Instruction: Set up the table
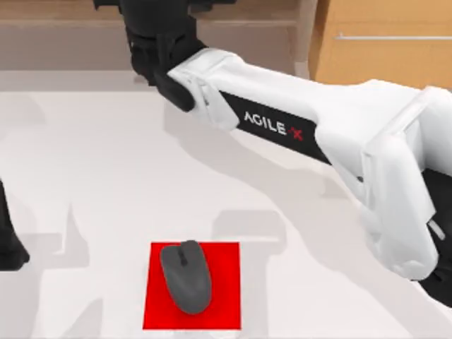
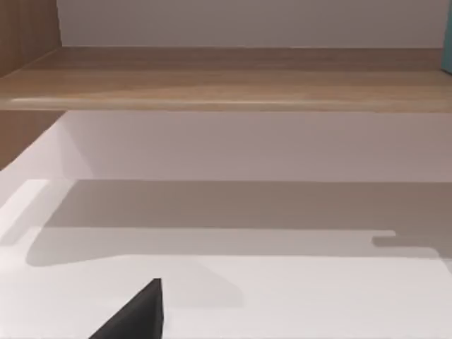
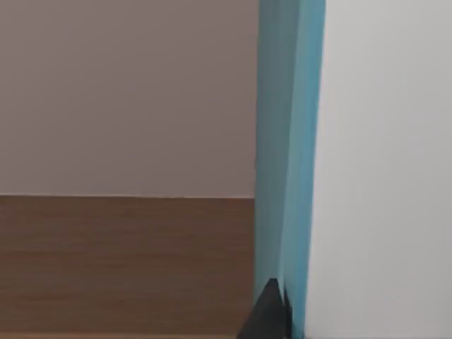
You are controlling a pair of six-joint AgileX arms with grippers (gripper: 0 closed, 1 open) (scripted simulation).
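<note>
White table spans the view. Near its front edge a red mat carries a grey mouse. Right arm stretches to the wooden shelf at back; claw state: cannot tell. Left arm parked at left edge.

A plain white tabletop is seen spanning the scene. A small red square mat is laid flat on it near the front edge, and a dark grey mouse is rested on the mat.
</note>
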